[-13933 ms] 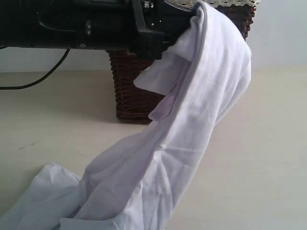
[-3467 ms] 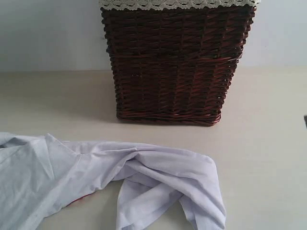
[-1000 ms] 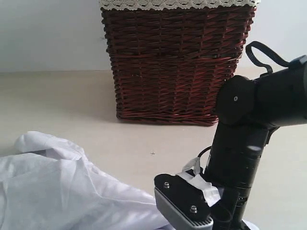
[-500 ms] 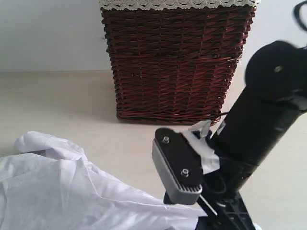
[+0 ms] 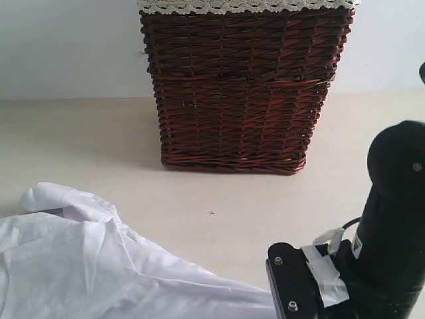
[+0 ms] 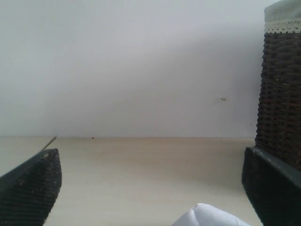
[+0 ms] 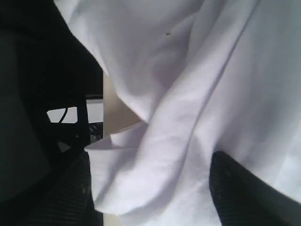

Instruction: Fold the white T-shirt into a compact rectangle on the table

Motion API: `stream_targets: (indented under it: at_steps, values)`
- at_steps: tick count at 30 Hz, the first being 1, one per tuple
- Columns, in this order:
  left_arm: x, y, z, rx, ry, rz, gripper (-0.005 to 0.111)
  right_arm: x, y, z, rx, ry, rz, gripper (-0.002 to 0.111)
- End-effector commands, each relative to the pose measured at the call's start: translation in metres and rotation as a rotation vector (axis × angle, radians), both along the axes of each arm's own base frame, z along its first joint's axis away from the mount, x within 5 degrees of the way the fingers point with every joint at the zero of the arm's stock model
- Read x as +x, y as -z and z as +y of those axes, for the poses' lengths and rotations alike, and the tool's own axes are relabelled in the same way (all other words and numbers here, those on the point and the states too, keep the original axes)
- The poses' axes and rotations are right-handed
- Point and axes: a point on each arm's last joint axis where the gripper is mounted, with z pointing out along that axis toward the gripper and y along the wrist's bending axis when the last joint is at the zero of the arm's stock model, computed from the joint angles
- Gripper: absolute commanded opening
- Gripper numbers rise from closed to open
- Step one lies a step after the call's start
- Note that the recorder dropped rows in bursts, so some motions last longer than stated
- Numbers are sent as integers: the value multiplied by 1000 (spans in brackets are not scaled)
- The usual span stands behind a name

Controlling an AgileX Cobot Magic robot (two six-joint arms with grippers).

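One white T-shirt (image 5: 99, 272) lies crumpled and unfolded on the single cream worktop (image 5: 80, 146). It sits in front of the one dark wicker basket (image 5: 242, 86), off toward the basket's left and clear of it. A lace-edged liner (image 5: 246, 5) rims the basket top.

There are two end effectors. The right end effector (image 7: 150, 193) hangs in front of the basket's right corner, at the shirt's near edge. Its fingers (image 7: 244, 193) are spread wide, with loose white folds lying between them, ungripped. The left end effector (image 6: 150, 188) is raised well over the worktop to the basket's left, spread fully and holding nothing, with a bump of shirt below it.
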Motion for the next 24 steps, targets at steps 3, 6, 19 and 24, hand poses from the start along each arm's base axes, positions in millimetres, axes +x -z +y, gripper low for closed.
stream_targets:
  at_steps: [3, 6, 19, 24]
  values:
    - [-1, 0, 0, -5, 4, -7, 105, 12, 22, 4, 16, 50, -116, 56]
    - [-1, 0, 0, -3, 3, -7, 105, 14, 35, 2, -52, 85, -87, 25]
    - [-1, 0, 0, -4, 2, -6, 105, 74, -20, 20, 184, 289, -708, 0]
    - [-1, 0, 0, -4, 2, -6, 105, 89, 12, 30, 183, 254, -731, 0]
